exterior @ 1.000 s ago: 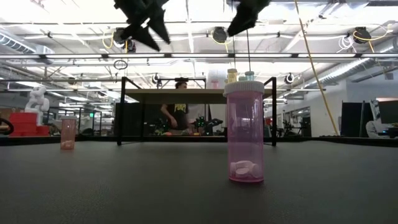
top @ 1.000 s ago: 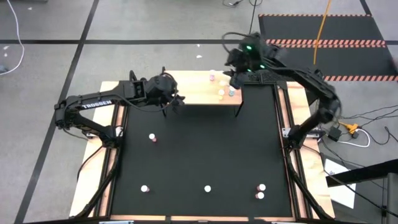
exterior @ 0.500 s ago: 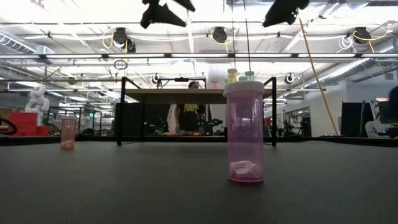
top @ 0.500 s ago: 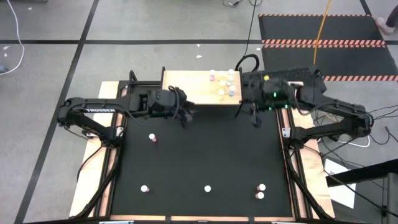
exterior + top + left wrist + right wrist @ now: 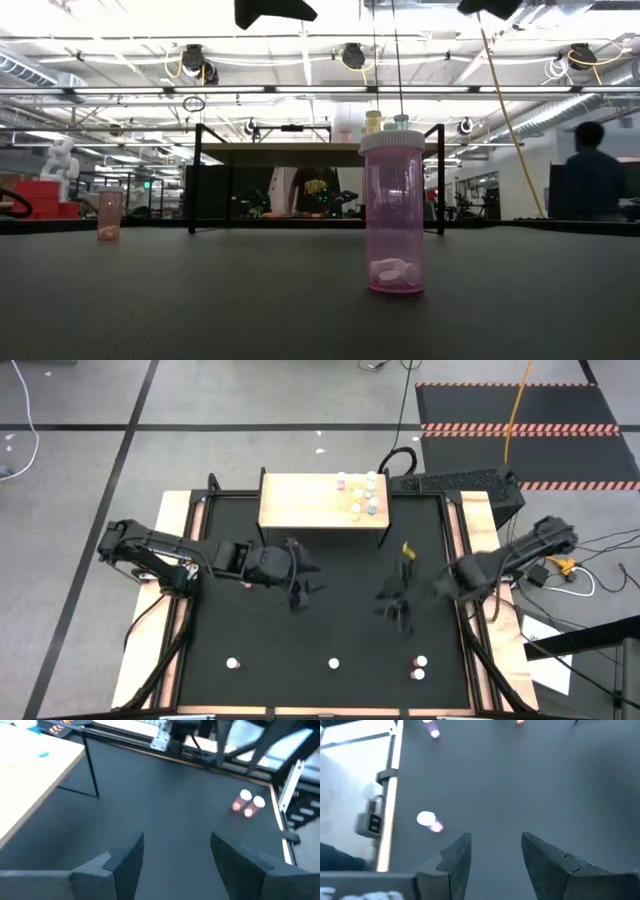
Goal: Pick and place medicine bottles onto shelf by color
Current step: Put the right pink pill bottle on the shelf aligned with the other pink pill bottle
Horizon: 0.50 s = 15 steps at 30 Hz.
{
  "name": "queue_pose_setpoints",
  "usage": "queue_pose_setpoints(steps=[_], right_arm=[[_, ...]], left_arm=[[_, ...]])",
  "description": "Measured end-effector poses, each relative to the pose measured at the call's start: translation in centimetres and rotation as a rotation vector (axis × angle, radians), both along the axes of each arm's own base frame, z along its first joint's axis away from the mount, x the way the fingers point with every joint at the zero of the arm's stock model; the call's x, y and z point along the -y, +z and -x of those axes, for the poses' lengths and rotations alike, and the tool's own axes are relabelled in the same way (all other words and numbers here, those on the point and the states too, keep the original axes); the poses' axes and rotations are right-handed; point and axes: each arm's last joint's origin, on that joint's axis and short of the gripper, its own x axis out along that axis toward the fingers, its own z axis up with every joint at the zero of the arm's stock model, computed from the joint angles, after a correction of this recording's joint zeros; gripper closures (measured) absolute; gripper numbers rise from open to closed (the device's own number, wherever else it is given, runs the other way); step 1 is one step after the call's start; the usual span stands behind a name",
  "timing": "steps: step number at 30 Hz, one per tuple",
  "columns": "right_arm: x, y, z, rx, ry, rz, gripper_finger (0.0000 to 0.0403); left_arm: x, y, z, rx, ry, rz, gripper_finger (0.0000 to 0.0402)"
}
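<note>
The shelf point(image 5: 310, 502), a tan board on thin black legs, stands at the mat's far edge with several small bottles point(image 5: 362, 496) at its right end. More white-capped bottles stand on the black mat: two pink ones point(image 5: 418, 667) near right, one point(image 5: 333, 663) near the middle, one point(image 5: 232, 662) near left. My left gripper point(image 5: 305, 575) hangs open over the mat's middle, empty; its wrist view shows the two pink bottles point(image 5: 249, 804) ahead. My right gripper point(image 5: 395, 605) hangs open over the mat's right half, empty, with a bottle point(image 5: 427, 819) ahead.
In the low view a pink bottle point(image 5: 393, 215) stands close to the camera and another point(image 5: 109, 215) farther off at the left. Bare black mat point(image 5: 340, 620) lies between the two grippers. People move in the room beyond the table.
My left gripper has gone from the shelf's left near corner toward the table's near edge and rightward, out over the mat's middle. My right gripper has swung from above the shelf's right end toward the near edge, coming lower over the mat's right half. No bottle has moved.
</note>
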Motion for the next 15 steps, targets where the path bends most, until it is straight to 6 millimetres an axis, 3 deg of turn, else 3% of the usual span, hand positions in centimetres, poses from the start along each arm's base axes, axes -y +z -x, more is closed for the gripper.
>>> queue_pose_setpoints(steps=[5, 8, 15], right_arm=[[-5.2, -0.8, -3.1, -0.054, -0.005, -0.063, 0.0234], [-7.7, -1.2, -5.5, -0.078, 0.033, -0.04, 0.0234], [-10.2, -1.1, -9.4, -0.09, 0.029, -0.021, 0.0234]], left_arm=[[2.3, 0.0, 1.3, -0.053, -0.071, 0.0, 0.0172], [3.9, -1.0, 2.3, -0.155, -0.089, -0.004, 0.0172], [5.8, -2.2, 4.3, -0.296, 0.011, -0.021, 0.0172]])
